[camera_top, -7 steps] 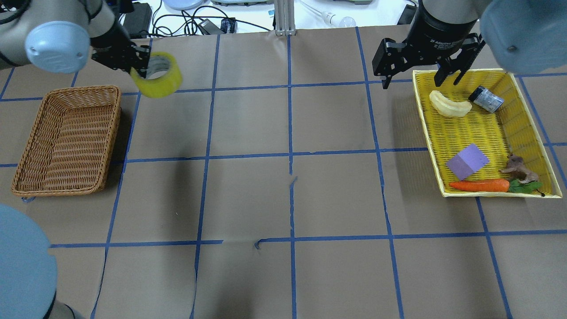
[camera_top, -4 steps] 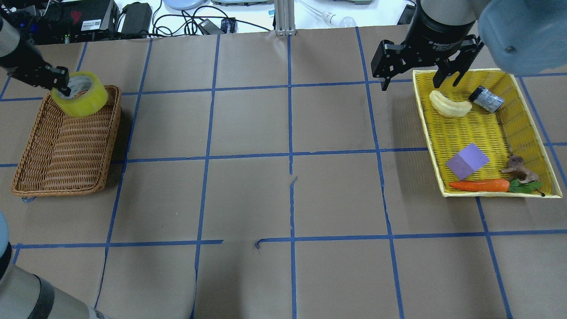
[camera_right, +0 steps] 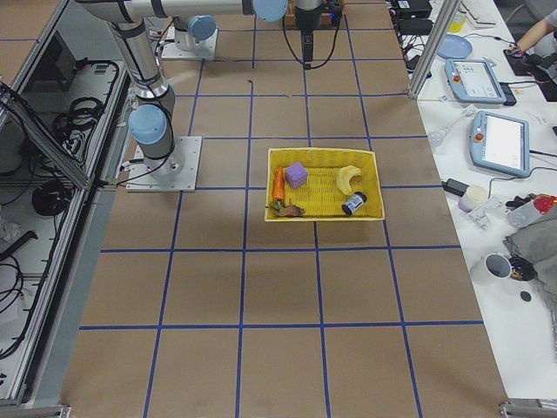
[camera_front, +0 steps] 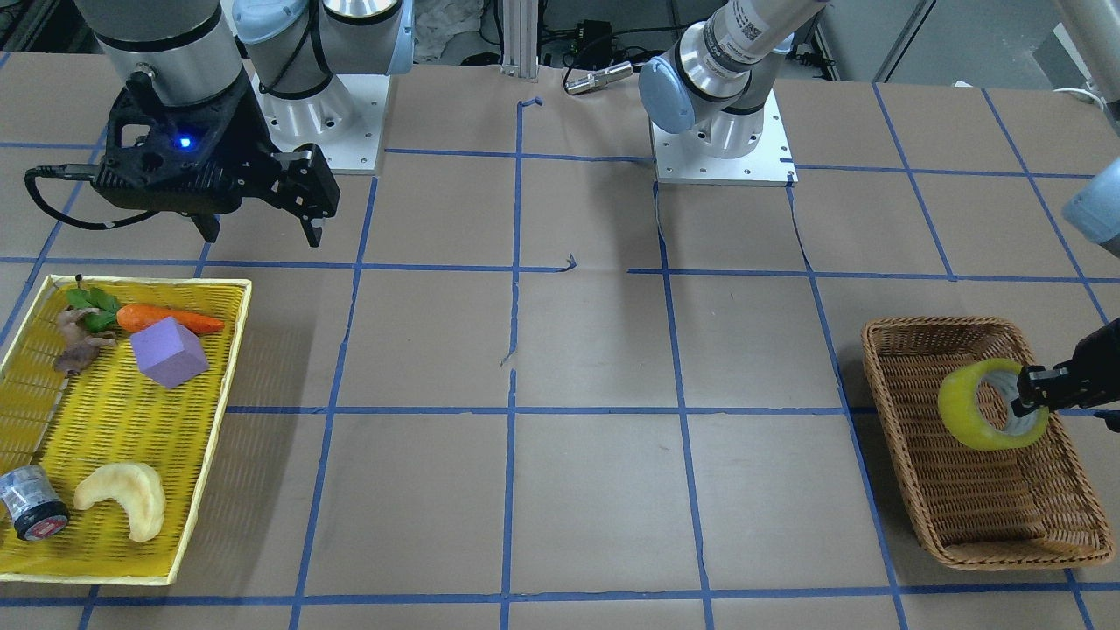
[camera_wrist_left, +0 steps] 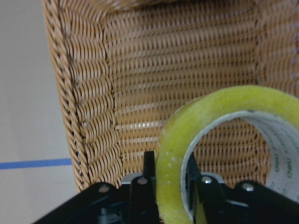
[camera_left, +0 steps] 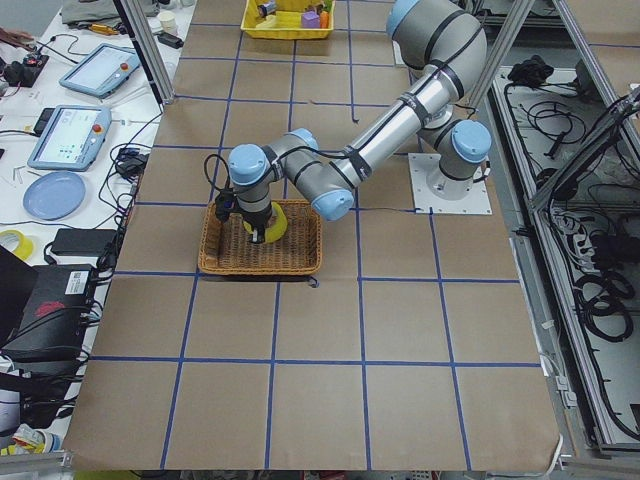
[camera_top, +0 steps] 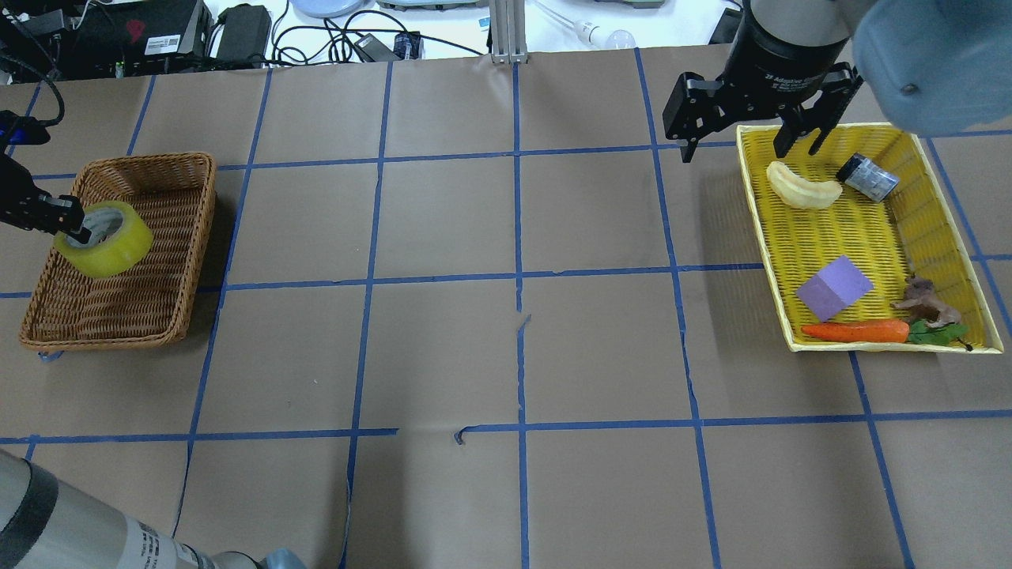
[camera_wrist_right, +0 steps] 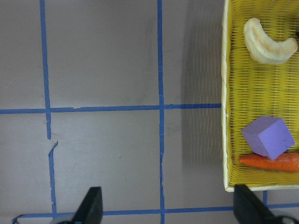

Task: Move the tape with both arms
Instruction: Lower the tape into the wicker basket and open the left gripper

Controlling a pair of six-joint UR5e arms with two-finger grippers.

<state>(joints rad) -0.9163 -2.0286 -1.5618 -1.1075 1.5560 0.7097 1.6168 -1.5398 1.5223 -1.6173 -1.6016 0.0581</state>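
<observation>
The yellow tape [camera_top: 105,239] hangs over the brown wicker basket [camera_top: 170,170], held by its rim in my left gripper [camera_top: 77,230], which is shut on it. It also shows in the front view [camera_front: 973,407], with the left gripper [camera_front: 1022,404] on its right side, and fills the left wrist view [camera_wrist_left: 224,112] above the basket's floor [camera_wrist_left: 154,70]. My right gripper [camera_top: 751,138] is open and empty, high over the bare table left of the yellow tray [camera_top: 747,150]. In the front view the right gripper [camera_front: 261,229] hangs above the table.
The yellow tray [camera_front: 210,437] holds a banana-shaped piece [camera_top: 802,188], a small jar with a dark lid, a purple block [camera_top: 834,288], a carrot [camera_top: 858,331] and a small brown figure [camera_top: 923,299]. Cables and boxes [camera_top: 158,35] lie beyond the far table edge.
My left gripper has carried the tape leftward and toward the near side, from beside the basket's far right corner to over the basket's left part, lower. The right arm has stayed put.
</observation>
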